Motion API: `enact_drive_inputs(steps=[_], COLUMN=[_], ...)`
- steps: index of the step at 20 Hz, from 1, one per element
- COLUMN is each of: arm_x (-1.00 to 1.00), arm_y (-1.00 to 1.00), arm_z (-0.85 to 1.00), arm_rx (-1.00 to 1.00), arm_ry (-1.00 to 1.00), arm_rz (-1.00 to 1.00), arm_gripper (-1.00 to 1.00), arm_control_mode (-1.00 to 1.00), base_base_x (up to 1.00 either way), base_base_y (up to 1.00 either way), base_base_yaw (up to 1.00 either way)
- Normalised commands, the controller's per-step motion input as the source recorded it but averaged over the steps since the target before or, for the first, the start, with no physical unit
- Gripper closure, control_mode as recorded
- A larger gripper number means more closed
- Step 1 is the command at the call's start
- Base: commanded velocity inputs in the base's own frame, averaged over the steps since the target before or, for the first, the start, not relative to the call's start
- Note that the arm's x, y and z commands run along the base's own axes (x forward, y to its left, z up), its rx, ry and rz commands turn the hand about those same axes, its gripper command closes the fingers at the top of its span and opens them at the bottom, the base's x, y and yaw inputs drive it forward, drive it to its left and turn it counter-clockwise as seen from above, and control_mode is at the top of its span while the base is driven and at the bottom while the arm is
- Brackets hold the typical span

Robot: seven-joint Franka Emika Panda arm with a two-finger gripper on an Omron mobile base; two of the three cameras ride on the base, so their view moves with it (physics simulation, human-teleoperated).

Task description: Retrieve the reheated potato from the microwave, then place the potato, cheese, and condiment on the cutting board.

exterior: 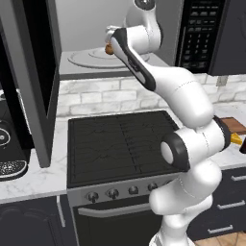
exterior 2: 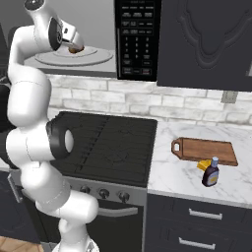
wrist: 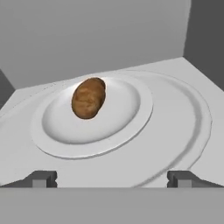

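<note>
Potato (wrist: pixel 89 97) is sitting on a white plate (wrist: pixel 127 122), left of the plate's centre as you're seeing it in the hand view, w/ the plate resting on the round glass turntable (wrist: pixel 188 118) inside the microwave (exterior 2: pixel 135 39). You're looking at grey interior walls behind it. End effector (wrist: pixel 112 178) is hanging in front of the potato w/ jaws standing fully wide; both dark fingertips (wrist: pixel 41 178) are showing at the bottom corners, apart from the potato, gripping nothing. In the right base view the hand is reaching into the cavity, w/ the potato (exterior 2: pixel 75 49) just beside it; in the left base view the potato (exterior: pixel 109 49) is peeking out at the hand's left edge. Microwave door (exterior: pixel 33 72) is standing open at left, keypad panel (exterior 2: pixel 137 29) to the right of the cavity.

Below you're seeing the black stove (exterior 2: pixel 108 142). To its right, on the marble surface (exterior 2: pixel 172 172), the cutting board (exterior 2: pixel 204 150) is lying flat, handle end toward the stove. Cheese (exterior 2: pixel 203 165) is sitting just in front of the board's near edge, and the condiment (exterior 2: pixel 210 173) bottle is standing upright, right in front of the cheese. Can't tell if those two are touching.
</note>
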Motion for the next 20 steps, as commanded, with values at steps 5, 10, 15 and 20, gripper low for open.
enact_drive_inputs(steps=[5,10,15,20], arm_x=[0.46,0.37,0.37,0.43], arm_y=[0.01,0.03,0.08,0.06], arm_z=[-0.16,-0.02,0.0,0.0], arm_rx=[0.0,-0.01,-0.06,-0.09], arm_ry=[0.0,0.0,0.03,0.06], arm_rz=[0.14,0.13,0.09,0.03], arm_gripper=[-1.0,-1.0,-1.0,-1.0], arm_control_mode=[-1.0,-1.0,-1.0,-1.0], base_base_x=[0.0,0.0,0.0,0.0], base_base_y=[0.0,0.0,0.0,0.0], base_base_yaw=[0.0,0.0,0.0,0.0])
